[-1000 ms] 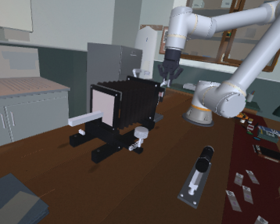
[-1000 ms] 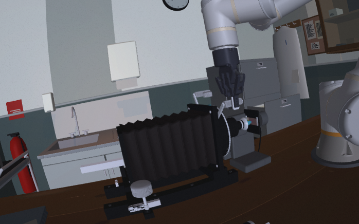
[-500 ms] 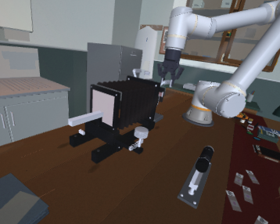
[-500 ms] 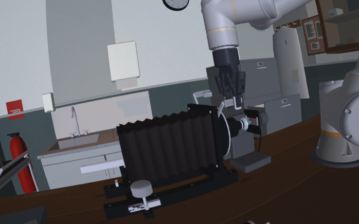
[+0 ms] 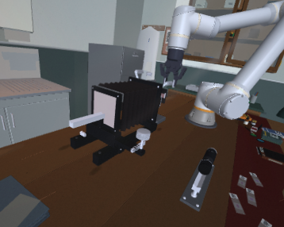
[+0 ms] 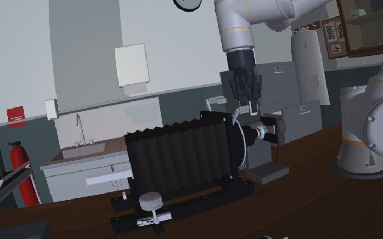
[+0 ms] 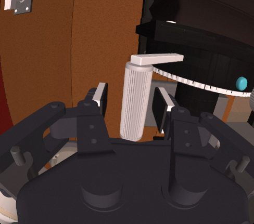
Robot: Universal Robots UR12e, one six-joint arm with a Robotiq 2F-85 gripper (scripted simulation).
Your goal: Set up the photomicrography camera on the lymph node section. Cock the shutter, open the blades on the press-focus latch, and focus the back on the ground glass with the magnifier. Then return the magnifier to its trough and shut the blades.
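Observation:
My gripper (image 7: 130, 100) (image 5: 171, 81) (image 6: 248, 108) hangs over the front of the bellows camera (image 5: 125, 107) (image 6: 184, 151) and is open, holding nothing. The ribbed white lever handle (image 7: 135, 100) (image 6: 243, 110) on the shutter rim stands between the fingers. The shutter ring with its white scale (image 7: 197, 82) and a teal button (image 7: 241, 83) lies just beyond. The ground glass back (image 5: 105, 107) faces away from the arm. The black magnifier (image 5: 206, 162) lies in its grey trough (image 5: 196, 186) on the table, to the right of the camera. A knurled focus knob (image 5: 142, 135) (image 6: 150, 201) sits on the camera's rail.
Behind the camera stand grey filing cabinets (image 5: 113, 67) (image 6: 279, 86). The arm's base (image 5: 212, 105) sits on the table to the right. Glass slides (image 5: 246, 190) and small boxes lie on a red mat there. A sink counter (image 6: 88, 157) stands at the left.

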